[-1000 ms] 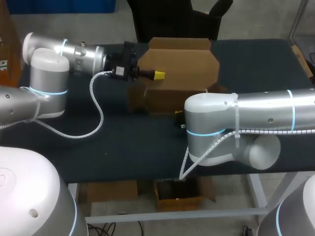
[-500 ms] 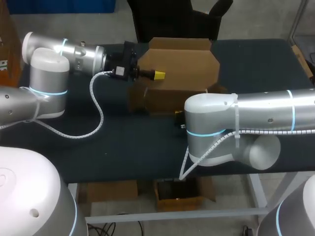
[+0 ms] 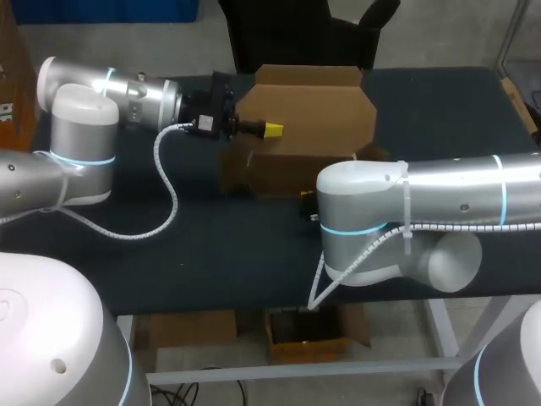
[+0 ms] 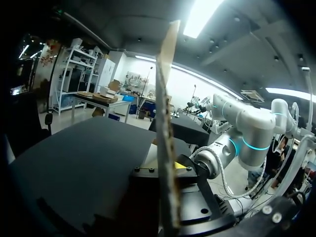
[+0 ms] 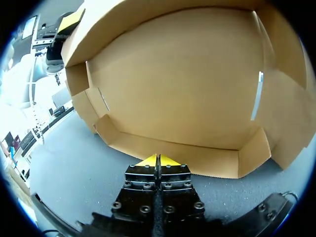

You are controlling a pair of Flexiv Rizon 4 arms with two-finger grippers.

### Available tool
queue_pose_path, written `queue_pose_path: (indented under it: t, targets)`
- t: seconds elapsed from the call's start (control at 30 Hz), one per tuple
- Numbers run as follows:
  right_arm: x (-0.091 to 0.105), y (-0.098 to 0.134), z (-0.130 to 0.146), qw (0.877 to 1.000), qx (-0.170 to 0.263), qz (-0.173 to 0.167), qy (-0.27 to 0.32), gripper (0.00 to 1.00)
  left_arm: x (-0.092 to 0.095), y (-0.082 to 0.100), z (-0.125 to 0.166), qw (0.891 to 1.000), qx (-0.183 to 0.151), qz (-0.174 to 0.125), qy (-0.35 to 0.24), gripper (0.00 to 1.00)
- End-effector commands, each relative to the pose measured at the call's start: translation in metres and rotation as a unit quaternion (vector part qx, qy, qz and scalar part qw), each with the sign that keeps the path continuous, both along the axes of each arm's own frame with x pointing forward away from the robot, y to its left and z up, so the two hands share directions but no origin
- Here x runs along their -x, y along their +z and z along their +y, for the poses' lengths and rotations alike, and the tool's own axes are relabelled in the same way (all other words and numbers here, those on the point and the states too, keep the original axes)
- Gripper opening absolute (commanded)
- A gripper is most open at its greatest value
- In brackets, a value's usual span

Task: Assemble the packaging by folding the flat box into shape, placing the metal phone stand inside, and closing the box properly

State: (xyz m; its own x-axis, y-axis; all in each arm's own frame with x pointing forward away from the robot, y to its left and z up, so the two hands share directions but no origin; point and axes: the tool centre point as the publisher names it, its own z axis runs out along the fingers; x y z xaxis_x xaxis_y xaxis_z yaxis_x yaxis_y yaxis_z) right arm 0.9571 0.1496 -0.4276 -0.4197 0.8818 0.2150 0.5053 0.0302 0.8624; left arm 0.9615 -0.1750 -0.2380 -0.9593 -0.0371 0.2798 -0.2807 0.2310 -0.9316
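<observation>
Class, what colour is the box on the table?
The box is plain brown; clearest in the right wrist view.

We see 1 brown cardboard box (image 3: 317, 118), partly folded, at far middle of table (image 3: 211, 241). Open side faces near edge; we see plain brown interior. Broad top panel (image 4: 165, 113) stands upright, side flaps (image 3: 235, 173) splayed outward.

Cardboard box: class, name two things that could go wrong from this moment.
1. The left end effector pinches only one thin panel of the cardboard box; the panel could bend or slip free.
2. The right end effector, shut, sits close to the box's lower flap; pushing there might slide the box rather than fold it.
</observation>
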Motion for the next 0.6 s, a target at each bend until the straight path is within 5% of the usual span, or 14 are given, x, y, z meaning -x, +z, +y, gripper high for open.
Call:
queue_pose_path:
  t: [0.03, 0.6]
  targets:
    - [0.001, -0.001, 0.003, 1.0, 0.001, -0.002, -0.004, 0.0, 0.0, -0.002, 0.001, 1.0, -0.001, 0.0, 0.0, 0.0]
    - [0.067, 0.048, -0.032, 0.999, -0.041, 0.0, 0.022, 0.0, 0.0, -0.002, 0.001, 1.0, -0.001, 0.0, 0.0, 0.0]
